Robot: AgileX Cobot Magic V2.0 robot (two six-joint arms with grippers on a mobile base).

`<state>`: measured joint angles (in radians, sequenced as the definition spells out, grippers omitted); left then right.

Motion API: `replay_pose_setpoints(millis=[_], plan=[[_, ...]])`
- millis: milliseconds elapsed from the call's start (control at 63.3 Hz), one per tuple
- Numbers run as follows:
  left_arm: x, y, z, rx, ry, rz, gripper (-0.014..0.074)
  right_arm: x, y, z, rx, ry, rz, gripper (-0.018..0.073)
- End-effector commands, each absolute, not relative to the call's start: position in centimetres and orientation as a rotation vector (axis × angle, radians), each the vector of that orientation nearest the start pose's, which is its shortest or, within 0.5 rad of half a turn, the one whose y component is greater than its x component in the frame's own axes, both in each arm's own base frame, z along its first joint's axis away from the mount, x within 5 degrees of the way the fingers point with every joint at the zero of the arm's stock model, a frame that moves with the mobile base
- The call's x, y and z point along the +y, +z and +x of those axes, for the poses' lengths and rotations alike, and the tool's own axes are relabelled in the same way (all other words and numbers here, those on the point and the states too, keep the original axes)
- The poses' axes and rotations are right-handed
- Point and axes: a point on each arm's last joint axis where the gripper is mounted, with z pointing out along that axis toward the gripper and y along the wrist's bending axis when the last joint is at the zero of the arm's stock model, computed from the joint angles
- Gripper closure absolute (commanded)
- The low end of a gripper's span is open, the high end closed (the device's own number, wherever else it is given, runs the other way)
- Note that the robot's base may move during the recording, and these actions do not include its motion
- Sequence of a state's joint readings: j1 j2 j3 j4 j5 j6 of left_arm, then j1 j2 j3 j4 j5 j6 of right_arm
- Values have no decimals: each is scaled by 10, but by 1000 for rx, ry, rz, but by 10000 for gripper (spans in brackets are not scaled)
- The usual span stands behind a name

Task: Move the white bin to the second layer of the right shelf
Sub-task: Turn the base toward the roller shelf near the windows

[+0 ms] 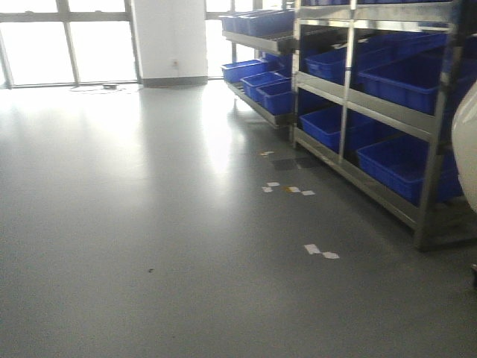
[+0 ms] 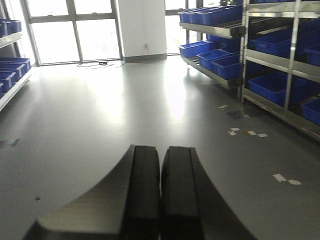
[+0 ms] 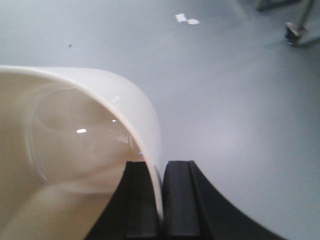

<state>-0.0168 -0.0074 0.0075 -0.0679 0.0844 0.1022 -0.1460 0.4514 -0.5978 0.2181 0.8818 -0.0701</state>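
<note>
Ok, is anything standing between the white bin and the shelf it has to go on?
Nothing visible stands on the floor between them, only flat white markers. The white bin is pinched by its rim in the right fingers. But the rack levels in view hold blue crates, though a free spot shows on an upper one.

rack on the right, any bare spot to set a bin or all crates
A bare stretch shows on an upper level of the rack, beside its crates; the other visible levels hold blue crates. The other open room is grey floor, between the windows and the rack's front.
</note>
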Motion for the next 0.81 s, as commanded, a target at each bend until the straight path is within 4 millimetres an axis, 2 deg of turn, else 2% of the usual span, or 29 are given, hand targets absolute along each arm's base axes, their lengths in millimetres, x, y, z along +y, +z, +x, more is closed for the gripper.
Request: replay_pose_setpoints(millis=[0,790], plan=[[-1,199,57,1507,6,33,512,4,325,79,2075,144,152,501],[-1,199,57,1507,6,33,512,4,325,79,2075,144,152,501]])
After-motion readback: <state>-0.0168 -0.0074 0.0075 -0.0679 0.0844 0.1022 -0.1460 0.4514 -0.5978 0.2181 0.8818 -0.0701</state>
